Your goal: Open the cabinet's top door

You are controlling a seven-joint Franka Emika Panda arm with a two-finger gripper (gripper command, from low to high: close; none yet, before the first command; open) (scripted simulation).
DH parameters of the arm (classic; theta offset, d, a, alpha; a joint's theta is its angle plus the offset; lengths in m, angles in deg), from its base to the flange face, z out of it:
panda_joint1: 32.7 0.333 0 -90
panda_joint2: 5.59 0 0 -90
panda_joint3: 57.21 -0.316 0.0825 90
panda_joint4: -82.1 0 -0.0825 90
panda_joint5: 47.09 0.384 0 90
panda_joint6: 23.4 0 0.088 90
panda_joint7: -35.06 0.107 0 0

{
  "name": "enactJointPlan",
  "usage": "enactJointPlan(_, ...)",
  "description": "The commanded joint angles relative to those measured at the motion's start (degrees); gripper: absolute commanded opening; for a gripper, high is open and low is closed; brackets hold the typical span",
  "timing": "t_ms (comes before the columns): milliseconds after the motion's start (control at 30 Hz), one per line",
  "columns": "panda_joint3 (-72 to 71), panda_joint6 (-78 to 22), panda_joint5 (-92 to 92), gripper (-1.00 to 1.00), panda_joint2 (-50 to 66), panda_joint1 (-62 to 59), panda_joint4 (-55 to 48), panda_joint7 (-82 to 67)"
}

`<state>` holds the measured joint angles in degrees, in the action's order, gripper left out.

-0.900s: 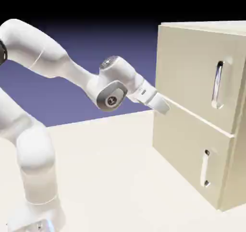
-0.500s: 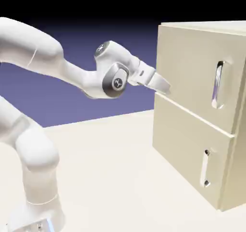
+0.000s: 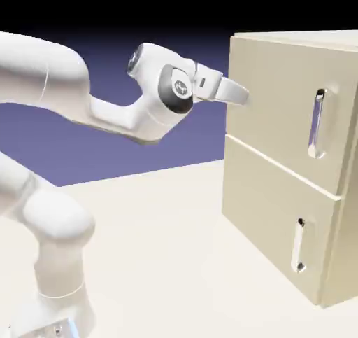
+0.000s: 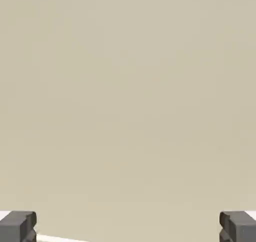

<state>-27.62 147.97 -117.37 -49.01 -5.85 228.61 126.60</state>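
The cream-beige cabinet (image 3: 347, 189) stands at the exterior view's right. Its top door (image 3: 273, 99) is closed and flush, and its long vertical silver bar handle (image 3: 318, 123) stands out from its face near the door's right edge. My gripper (image 3: 242, 95) points at the left part of the top door, close to its face and far left of the handle. In the hand view the door (image 4: 128, 95) fills the picture as plain beige. The gripper (image 4: 128, 228) is open, its grey fingertips (image 4: 18, 226) far apart with nothing between them.
Below the top door is the shorter lower panel (image 3: 262, 210) with a smaller silver handle (image 3: 298, 246). The pale tabletop (image 3: 161, 259) stretches in front of the cabinet. My arm's elbow and base (image 3: 59, 259) stand at the lower left.
The hand has risen from the seam between the two panels to the upper half of the top door, and the wrist has turned. The cabinet has not changed.
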Motion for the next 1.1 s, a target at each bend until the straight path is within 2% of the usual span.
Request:
enactJointPlan(0,1.1,-0.1,-2.5,0.00,-0.4,0.9,-0.5,1.7)
enactJointPlan(1067,34.6,-3.1,-82.2,0.00,-12.6,30.6,-17.0,57.4)
